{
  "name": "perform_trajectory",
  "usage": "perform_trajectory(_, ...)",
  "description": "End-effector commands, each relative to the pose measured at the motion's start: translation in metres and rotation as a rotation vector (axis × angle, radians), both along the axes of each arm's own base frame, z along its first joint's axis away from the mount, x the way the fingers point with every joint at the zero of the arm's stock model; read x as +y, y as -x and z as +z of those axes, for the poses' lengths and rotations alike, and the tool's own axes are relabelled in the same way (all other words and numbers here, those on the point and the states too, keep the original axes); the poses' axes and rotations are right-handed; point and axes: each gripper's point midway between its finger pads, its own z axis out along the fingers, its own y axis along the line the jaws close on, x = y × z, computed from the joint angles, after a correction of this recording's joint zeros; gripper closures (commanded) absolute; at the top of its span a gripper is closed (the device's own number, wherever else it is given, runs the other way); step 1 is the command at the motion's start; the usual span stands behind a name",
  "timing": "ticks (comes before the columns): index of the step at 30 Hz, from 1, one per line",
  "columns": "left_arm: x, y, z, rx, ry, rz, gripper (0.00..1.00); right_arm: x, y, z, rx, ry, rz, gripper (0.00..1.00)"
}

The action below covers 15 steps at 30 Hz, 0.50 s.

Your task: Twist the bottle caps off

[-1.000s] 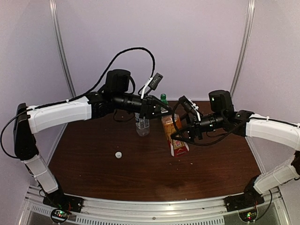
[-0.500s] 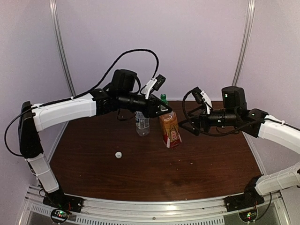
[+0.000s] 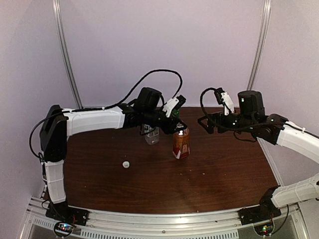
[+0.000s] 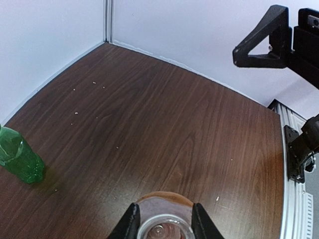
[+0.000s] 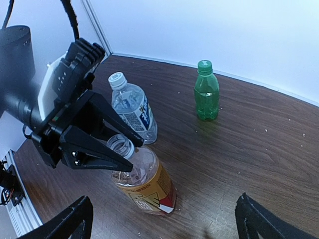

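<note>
With my left gripper [image 4: 164,225] pinching the open neck of the leaning amber-brown plastic bottle [image 5: 147,186] (my right gripper [image 3: 205,124] hangs spread, well apart), extra tilt shouldn't spill anything, as the bottle looks empty.

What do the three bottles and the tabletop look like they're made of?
Amber bottle: thin clear plastic, glossy; orange-brown printed label wrapped around it, threaded neck see-through.
Water bottle: clear ribbed plastic, shiny, with a printed label.
Green bottle: translucent green plastic; light glows through it.
Tabletop: dark wood grain with a dull sheen, probably laminate or veneer; can't tell which.
</note>
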Motion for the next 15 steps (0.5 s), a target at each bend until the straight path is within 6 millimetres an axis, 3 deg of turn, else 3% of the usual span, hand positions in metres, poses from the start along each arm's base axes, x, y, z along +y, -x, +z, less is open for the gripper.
perform_trajectory(1, -0.019, -0.016, 0.024, -0.124, 0.073, -0.011, 0.92, -0.018, -0.007, 0.013, -0.015, -0.025, -0.103, 0.00)
perform_trajectory(15, -0.040, -0.032, -0.008, -0.157, 0.010, -0.043, 0.82, -0.027, -0.008, 0.001, -0.010, 0.044, -0.123, 0.00)
